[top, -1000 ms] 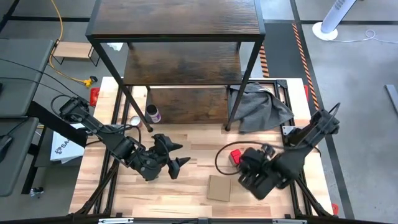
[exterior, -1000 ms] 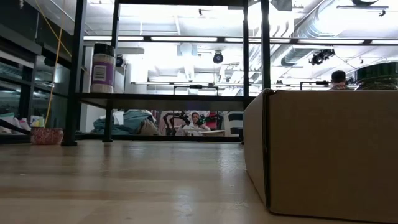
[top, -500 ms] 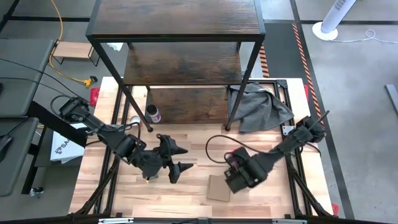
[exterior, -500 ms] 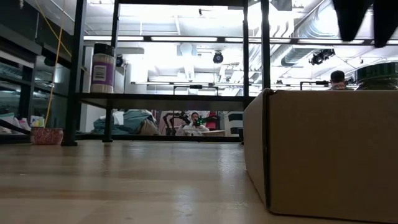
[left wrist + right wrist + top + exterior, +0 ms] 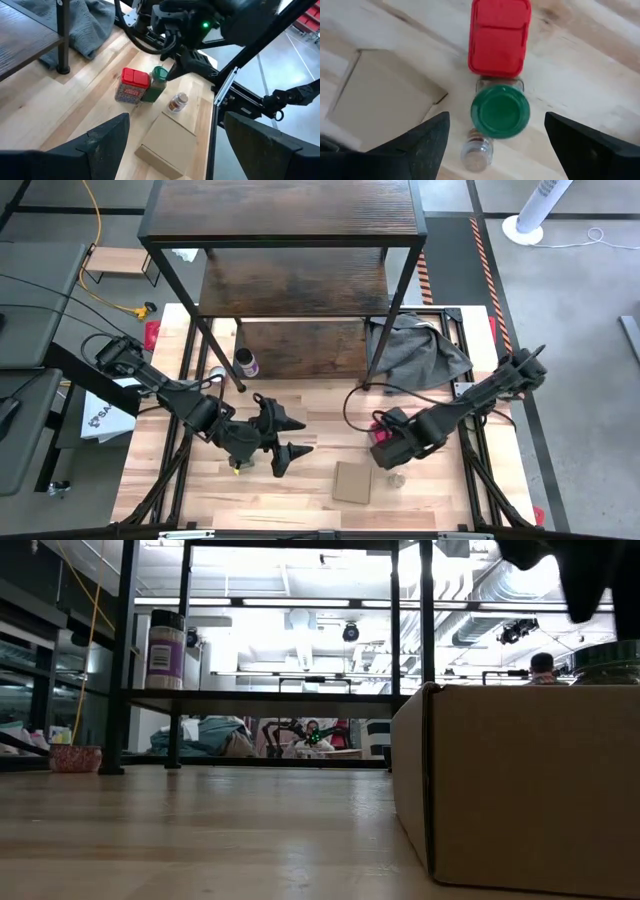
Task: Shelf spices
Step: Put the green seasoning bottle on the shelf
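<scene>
The red boxy spice [image 5: 499,37], the green-lidded jar [image 5: 500,111] and a small pale jar [image 5: 477,155] stand close together on the table's right half. My right gripper [image 5: 392,448] hangs open above them, pointing down, its fingers either side of the green lid without touching. My left gripper [image 5: 300,436] is open and hovers over the table's middle, facing the group [image 5: 159,82]. The purple-labelled jar [image 5: 244,362] stands on the lowest board of the shelf [image 5: 290,210]. The dark spice is out of view.
A flat brown cardboard piece [image 5: 352,482] lies near the table's near edge, beside the pale jar [image 5: 397,478]. A grey cloth [image 5: 415,350] is heaped by the shelf's right legs. Bare wood lies between the two grippers.
My right gripper has come down and turned in place above the spices. This uncovered the pale jar, and the gripper's dark shape has come into the low view from above. My left gripper has drifted slightly toward the near edge.
</scene>
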You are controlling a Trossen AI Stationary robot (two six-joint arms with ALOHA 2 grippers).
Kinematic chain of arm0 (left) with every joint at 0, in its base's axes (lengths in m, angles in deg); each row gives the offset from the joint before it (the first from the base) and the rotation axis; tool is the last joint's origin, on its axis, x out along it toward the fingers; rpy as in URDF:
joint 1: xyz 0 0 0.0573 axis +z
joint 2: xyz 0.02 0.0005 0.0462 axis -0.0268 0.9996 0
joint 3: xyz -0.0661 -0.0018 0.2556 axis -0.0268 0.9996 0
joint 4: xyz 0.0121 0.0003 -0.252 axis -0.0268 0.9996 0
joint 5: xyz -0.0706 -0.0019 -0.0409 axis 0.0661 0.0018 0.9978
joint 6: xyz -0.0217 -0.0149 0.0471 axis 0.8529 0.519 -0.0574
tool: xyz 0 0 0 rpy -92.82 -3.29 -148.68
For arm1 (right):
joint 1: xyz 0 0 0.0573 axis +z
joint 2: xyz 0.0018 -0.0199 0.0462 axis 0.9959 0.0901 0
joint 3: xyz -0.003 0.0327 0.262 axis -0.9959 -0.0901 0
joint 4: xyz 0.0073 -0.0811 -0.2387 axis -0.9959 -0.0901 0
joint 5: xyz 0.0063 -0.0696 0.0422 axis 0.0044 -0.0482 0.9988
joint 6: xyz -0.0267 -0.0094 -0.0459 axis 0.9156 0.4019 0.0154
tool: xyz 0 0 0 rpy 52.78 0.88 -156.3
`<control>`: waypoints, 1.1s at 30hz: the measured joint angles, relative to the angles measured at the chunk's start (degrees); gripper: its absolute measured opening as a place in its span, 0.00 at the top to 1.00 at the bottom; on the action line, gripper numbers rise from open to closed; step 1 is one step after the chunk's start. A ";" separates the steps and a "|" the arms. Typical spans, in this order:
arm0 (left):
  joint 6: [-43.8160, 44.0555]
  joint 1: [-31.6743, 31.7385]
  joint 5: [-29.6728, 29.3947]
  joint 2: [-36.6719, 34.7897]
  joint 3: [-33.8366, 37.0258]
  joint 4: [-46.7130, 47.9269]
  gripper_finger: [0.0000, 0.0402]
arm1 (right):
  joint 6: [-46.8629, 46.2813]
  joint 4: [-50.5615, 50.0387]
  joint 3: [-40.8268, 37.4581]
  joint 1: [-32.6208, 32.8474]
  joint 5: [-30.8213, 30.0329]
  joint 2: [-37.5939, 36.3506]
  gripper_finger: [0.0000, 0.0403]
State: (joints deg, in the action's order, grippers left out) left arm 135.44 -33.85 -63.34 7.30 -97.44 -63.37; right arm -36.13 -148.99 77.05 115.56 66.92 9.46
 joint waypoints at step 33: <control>1.22 0.88 -2.72 0.00 -0.02 2.90 0.20 | 6.00 8.58 -5.67 1.15 -0.11 6.39 0.55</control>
State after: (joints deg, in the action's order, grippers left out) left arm 136.65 -32.97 -66.06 7.30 -97.46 -60.47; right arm -30.13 -140.41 71.38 116.71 66.80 15.85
